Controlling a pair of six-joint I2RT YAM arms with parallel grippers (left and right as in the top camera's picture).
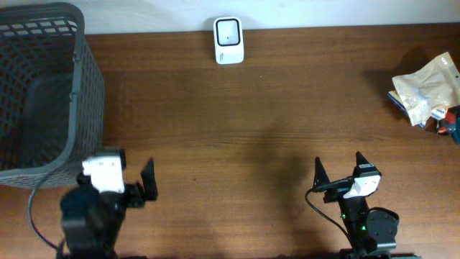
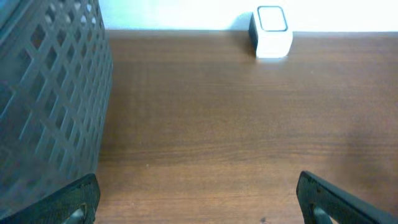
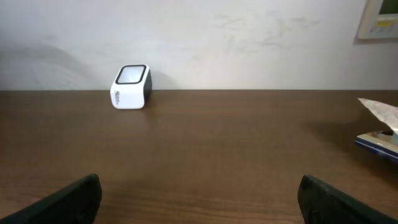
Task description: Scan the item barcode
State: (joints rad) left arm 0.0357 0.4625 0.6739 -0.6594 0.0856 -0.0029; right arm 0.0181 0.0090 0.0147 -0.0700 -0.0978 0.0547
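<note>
Tan crinkly packet [image 1: 424,86] lies at two o'clock by the tabletop [image 1: 237,129] edge, well apart from the scanner [image 1: 228,40] at twelve. It looks light, soft, slippery; I'd pinch a flat outer edge. Left tool [image 2: 198,205] and right tool [image 1: 338,160] both stand spread, holding nothing.

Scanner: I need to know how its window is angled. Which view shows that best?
Right wrist: the scanner stands whole, seen from the side, its window tilted upward. Overhead shows it flat from above; left wrist shows it near the top edge.
</note>
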